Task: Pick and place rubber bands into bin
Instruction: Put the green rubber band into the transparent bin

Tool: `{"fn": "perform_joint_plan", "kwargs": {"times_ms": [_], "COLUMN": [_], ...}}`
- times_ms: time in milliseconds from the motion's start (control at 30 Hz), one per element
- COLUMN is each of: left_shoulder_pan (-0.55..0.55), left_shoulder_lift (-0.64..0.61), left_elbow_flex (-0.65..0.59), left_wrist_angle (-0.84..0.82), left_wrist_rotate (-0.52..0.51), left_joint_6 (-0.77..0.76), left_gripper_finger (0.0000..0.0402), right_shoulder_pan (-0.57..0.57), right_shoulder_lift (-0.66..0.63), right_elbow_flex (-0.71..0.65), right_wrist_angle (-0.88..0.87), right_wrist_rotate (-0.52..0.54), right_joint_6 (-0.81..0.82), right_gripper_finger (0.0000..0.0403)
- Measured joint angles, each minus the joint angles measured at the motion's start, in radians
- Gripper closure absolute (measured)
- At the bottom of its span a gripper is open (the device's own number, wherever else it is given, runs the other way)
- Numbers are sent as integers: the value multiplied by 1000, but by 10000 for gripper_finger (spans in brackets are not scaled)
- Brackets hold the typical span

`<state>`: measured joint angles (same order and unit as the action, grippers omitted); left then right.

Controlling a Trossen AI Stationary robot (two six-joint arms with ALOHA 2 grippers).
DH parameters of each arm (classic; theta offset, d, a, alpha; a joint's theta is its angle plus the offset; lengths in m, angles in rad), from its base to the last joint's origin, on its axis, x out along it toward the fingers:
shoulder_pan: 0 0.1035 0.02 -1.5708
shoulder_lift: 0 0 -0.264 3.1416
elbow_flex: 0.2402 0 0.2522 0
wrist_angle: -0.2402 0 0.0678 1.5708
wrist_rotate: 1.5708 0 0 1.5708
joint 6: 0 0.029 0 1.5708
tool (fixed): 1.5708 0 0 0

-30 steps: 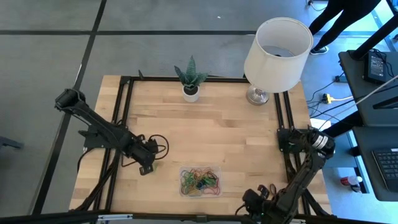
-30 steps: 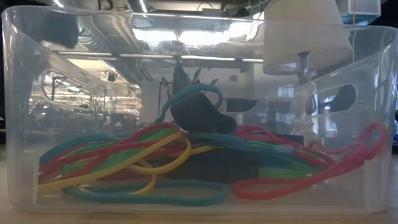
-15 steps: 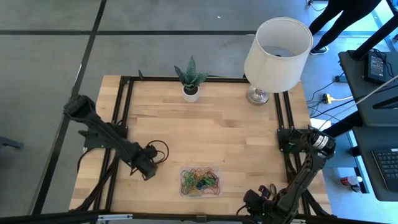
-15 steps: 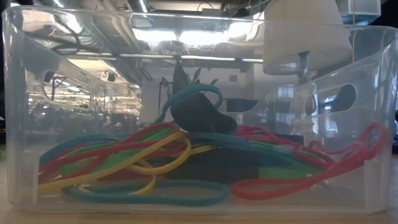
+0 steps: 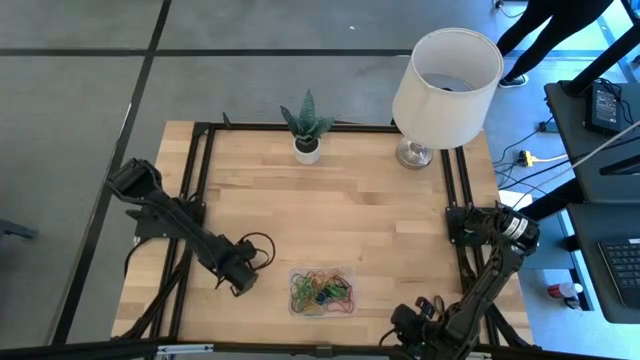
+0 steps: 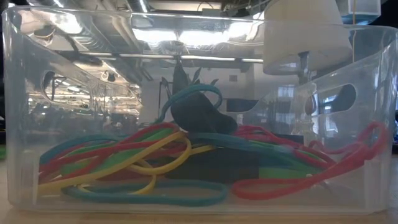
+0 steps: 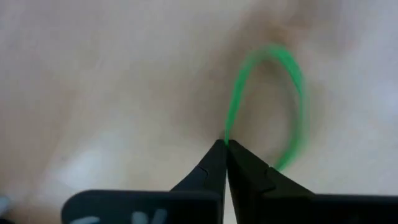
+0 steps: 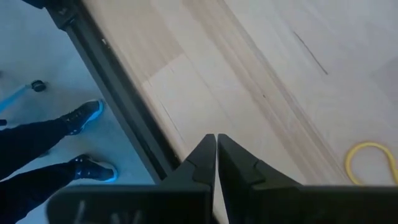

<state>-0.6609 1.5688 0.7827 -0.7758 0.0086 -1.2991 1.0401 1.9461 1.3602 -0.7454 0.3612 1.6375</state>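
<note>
In the left wrist view my left gripper (image 7: 225,146) points down at the wooden table, shut on a green rubber band (image 7: 273,99). In the high view my left gripper (image 5: 240,281) stands just left of the clear bin (image 5: 352,272). The bin holds a heap of coloured rubber bands (image 5: 318,292) and a black chunky piece (image 6: 199,115). My right gripper (image 8: 216,142) is shut on nothing, at the table's near right (image 5: 400,322). A yellow rubber band (image 8: 373,163) lies on the wood beyond it. My left gripper pinches the green band's strand at one end of the loop (image 7: 229,132) between its two fingertips. The fingers come from above, pointing down. The rest of the loop spreads out beyond the fingers over the table; whether it is off the wood I cannot tell.
A small potted plant (image 5: 307,128) and a white lamp (image 5: 445,80) stand along the far edge. Black frame rails (image 5: 195,200) run along the table's sides. Bare wood lies between plant and bin. A person's legs and shoes (image 8: 74,143) show on the floor past the table.
My left gripper has gone down and toward the table's near edge, a little closer to the bin, rolling about its own axis as it went. The bin and the bands in it have not shifted.
</note>
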Motion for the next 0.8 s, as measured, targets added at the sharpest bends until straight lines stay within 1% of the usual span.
{"fn": "perform_joint_plan", "kwargs": {"times_ms": [67, 167, 300, 400, 500, 633, 700, 800], "left_shoulder_pan": [-2, -1, -1, -1, 0, 6, 18, 47], "left_shoulder_lift": [-6, -13, -13, -13, -10, 27, 66, 147], "left_elbow_flex": [50, 136, 297, 427, 554, 700, 768, 862], "left_wrist_angle": [-41, -147, -283, -377, -418, -416, -412, -401], "left_wrist_rotate": [2, -14, -69, -133, -218, -337, -370, -380], "left_joint_6": [3, 37, 107, 173, 227, 317, 378, 478], "left_gripper_finger": [399, 399, 399, 399, 399, 399, 399, 399], "right_shoulder_pan": [0, 0, 0, 0, 0, 0, 0, 0], "right_shoulder_lift": [0, 0, 0, 0, 0, 1, 1, 1], "right_elbow_flex": [0, 0, 0, 0, 0, 0, 0, 0], "right_wrist_angle": [0, -4, -11, -22, -39, -55, -59, -60], "right_wrist_rotate": [0, 0, 0, 1, 2, 2, 3, 3], "right_joint_6": [0, 0, 0, 0, 0, 0, 0, 0], "right_gripper_finger": [382, 382, 382, 382, 382, 382, 382, 382]}}
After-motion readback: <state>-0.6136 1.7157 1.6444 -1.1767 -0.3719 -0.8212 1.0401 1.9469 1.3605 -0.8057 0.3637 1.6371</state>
